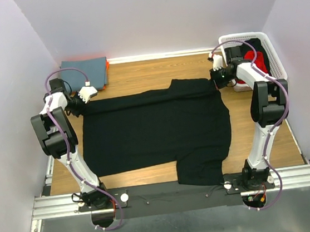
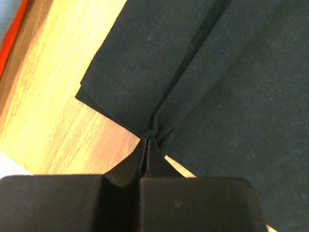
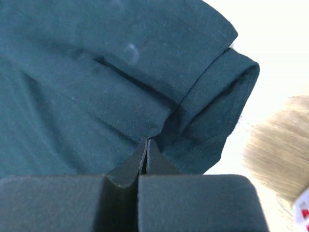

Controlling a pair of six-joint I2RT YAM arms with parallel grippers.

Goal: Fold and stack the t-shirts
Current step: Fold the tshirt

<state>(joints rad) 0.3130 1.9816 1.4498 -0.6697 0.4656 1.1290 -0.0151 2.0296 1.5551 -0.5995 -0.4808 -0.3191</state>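
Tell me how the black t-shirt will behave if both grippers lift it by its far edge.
Probably floppy: the black t-shirt puckers into folds where the left gripper and right gripper pinch it. Lifted, its middle would likely sag between them. It lies flat and thin on the table, so it is likely light.

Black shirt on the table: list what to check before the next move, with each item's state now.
Left fingers shut on the black shirt's edge: ok.
Right fingers shut on its edge: ok.
Far edge stretched between both grips: ok.
Folded blue shirt apart from it: ok.
Near flap clear of the rail: not ok, it lies over it.
Basket apart from the right arm: cannot tell.
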